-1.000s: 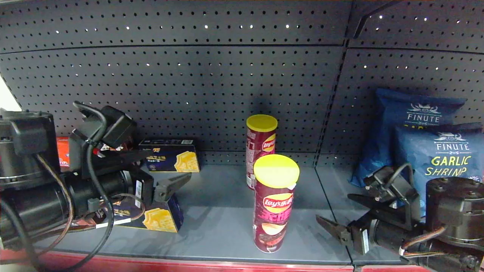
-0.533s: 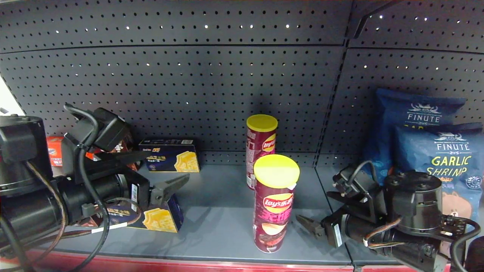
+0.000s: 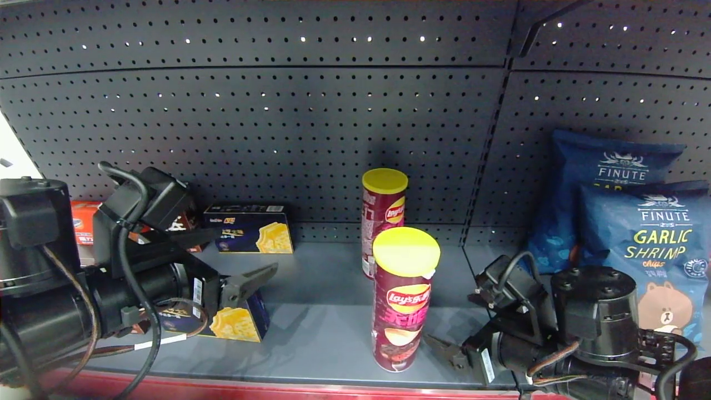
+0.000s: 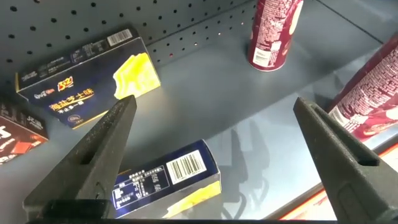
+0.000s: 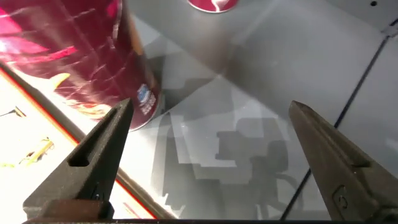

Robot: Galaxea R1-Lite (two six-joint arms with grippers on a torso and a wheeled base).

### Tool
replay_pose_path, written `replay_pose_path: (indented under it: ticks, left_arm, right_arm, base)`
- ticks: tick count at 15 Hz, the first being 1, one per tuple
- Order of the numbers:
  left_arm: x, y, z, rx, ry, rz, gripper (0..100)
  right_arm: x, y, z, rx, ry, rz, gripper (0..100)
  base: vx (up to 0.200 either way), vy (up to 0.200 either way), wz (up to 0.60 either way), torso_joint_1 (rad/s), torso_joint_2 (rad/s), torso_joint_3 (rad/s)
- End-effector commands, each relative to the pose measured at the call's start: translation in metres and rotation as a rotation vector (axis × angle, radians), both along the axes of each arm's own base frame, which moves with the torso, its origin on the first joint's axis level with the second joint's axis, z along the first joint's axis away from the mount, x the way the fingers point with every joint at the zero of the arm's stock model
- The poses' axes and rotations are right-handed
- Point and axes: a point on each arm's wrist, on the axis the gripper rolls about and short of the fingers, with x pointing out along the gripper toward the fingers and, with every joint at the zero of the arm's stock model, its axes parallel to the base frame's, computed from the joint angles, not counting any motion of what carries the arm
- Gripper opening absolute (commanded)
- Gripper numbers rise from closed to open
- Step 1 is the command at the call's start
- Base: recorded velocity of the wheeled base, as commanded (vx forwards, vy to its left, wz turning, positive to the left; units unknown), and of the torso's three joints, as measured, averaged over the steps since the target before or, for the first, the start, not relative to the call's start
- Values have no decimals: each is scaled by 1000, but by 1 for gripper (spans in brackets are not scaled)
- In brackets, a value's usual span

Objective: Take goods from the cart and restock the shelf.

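1. The right gripper hangs low over the front edge of the shelf. Its jaws are spread wide with nothing between them. Since a second ago it has slid toward 9 o'clock, and one fingertip now sits just beside the base of the front can.
2. The left gripper is also wide open and empty. It hovers above the front box, having eased slightly toward 7 o'clock.
3. The front can stands upright near the shelf's front edge. The rear can stands at its 12 o'clock, close to the pegboard.
4. The rear box lies at the front can's 10 o'clock, against the pegboard.
5. Blue chip bags lean at 2 o'clock of the right gripper. None of the goods have moved.
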Motion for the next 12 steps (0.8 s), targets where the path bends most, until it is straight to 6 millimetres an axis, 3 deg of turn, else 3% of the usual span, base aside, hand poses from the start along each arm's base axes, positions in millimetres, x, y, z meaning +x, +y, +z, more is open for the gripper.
replay_pose_path:
  ticks: [1,12]
  left_arm:
    - [0,0,-2,2,6,1,100]
    - [1,0,-3,4,10,1,100]
  right_arm:
    - [1,3,-2,-4,4,8,100]
    - [2,11,-6,-12,13,27,100]
  base:
    - [0,0,0,0,0,0]
    - [0,0,0,0,0,0]
